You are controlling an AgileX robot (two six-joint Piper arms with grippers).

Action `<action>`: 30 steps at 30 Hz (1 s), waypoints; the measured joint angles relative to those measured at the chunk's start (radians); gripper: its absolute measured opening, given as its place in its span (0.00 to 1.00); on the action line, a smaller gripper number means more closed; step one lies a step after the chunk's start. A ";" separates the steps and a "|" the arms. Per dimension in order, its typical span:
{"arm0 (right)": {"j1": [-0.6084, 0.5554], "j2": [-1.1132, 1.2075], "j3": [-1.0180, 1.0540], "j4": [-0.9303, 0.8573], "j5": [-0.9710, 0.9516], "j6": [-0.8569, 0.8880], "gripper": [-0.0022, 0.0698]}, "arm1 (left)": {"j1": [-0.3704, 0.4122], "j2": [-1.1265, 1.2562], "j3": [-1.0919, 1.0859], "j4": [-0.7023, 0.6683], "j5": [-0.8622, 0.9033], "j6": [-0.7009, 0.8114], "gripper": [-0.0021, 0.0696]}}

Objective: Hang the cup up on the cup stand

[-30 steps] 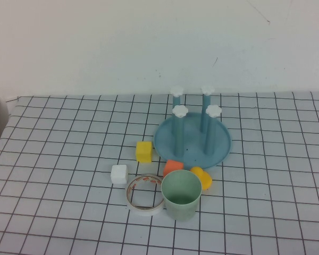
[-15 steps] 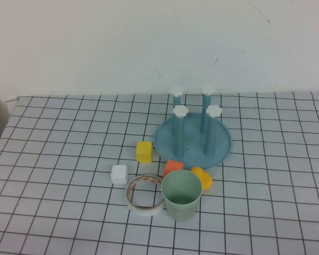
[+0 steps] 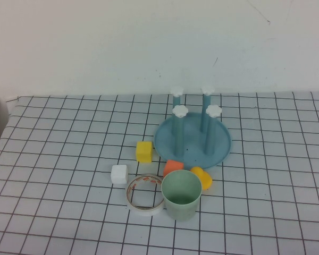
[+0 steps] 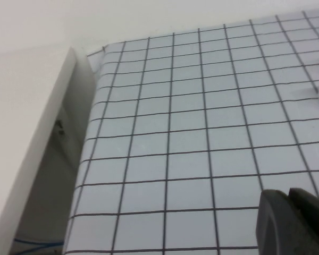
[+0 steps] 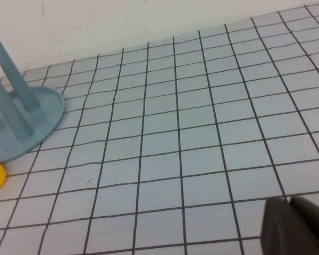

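The pale mint-green cup (image 3: 181, 195) stands upright, mouth up, near the front of the checked table. The blue cup stand (image 3: 192, 141) with four pegs and white flower caps sits just behind it; part of it shows in the right wrist view (image 5: 21, 119). No cup is on any peg. Neither arm shows in the high view. My left gripper (image 4: 288, 192) hangs over bare grid cloth near the table's left edge, fingers together and empty. My right gripper (image 5: 288, 201) is over bare cloth to the right of the stand, fingers together and empty.
A white tape roll (image 3: 144, 195) lies against the cup's left side. A yellow block (image 3: 144, 151) and a white block (image 3: 119, 174) lie to the left; an orange block (image 3: 173, 167) and a yellow rounded piece (image 3: 202, 177) crowd between cup and stand. The table's left edge (image 4: 90, 138) drops off.
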 joint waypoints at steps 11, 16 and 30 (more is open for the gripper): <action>0.000 0.000 0.006 0.616 0.033 0.018 0.03 | 0.000 -0.002 0.002 -0.752 -0.189 -0.364 0.03; 0.000 0.000 0.008 0.788 0.046 0.022 0.03 | 0.000 -0.002 0.002 -0.858 -0.226 -0.347 0.03; 0.000 0.000 0.008 0.803 -0.008 -0.171 0.03 | 0.000 0.167 -0.195 -0.749 0.055 0.068 0.03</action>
